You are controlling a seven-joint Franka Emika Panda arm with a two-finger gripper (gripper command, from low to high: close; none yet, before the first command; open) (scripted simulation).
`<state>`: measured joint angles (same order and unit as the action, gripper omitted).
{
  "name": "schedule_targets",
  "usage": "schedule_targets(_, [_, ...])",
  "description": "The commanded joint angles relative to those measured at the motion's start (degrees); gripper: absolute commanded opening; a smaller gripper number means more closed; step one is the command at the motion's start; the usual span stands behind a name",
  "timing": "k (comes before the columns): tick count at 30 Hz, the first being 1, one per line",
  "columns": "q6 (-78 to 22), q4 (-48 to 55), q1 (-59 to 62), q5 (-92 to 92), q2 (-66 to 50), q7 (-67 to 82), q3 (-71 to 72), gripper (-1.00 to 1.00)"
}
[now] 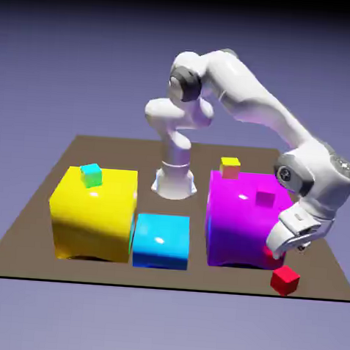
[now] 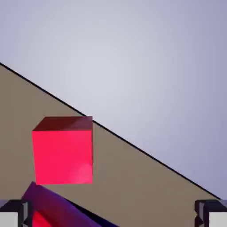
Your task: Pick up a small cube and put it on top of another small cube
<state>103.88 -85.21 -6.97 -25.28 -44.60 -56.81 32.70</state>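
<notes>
red cube (image 1: 284, 280) near table's (image 1: 160, 276) front edge, tool (image 1: 289, 252) just above, magenta block (image 1: 240, 230) behind

Blue block (image 1: 161, 247): plain, glossy, bright blue on top, darker below. To the exterior view's left of the blue block: yellow block (image 1: 94, 220), plain, shaded brownish low down; above it, tiny cube (image 1: 92, 176) in cyan and turquoise green. To the exterior view's right of the blue block: magenta block (image 1: 236, 230), violet-blue along one edge; tiny yellow-topped cube (image 1: 230, 168) with orange-pink side; tiny magenta cube (image 1: 265, 196); farther right, tiny red cube (image 1: 284, 281), plain. Beneath the blue block: table (image 1: 112, 273), plain brown. Behind the blue block: robot arm (image 1: 246, 95), white with grey joints.
</notes>
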Motion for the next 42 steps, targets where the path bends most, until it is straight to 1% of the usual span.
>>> schedule_targets(1, [-1.89, 2.04, -0.17, -0.68, -2.08, -0.39, 0.88, 0.0])
schedule_targets(8, [-14.29, 15.44, -1.28, -5.15, -15.74, -2.92, 6.66, 0.0])
schedule_targets(9, [-14.29, 15.44, -1.28, -5.15, -15.74, -2.93, 6.66, 0.0])
schedule_targets(13, [-6.04, 7.99, 0.67, -7.09, -17.71, -4.6, 5.37, 0.0])
schedule_targets(14, [-6.04, 7.99, 0.67, -7.09, -17.71, -4.6, 5.37, -1.0])
schedule_targets(15, [-6.04, 7.99, 0.67, -7.09, -17.71, -4.6, 5.37, -1.0])
schedule_targets(19, [-14.5, 15.0, -1.24, -4.68, -14.9, -2.76, 6.47, -1.0])
schedule_targets(41, [-26.03, -9.23, 0.78, 21.07, 30.77, 6.44, -3.93, -1.0])
schedule_targets(42, [-26.06, -9.28, 0.79, 21.12, 30.86, 6.46, -3.95, -1.0])
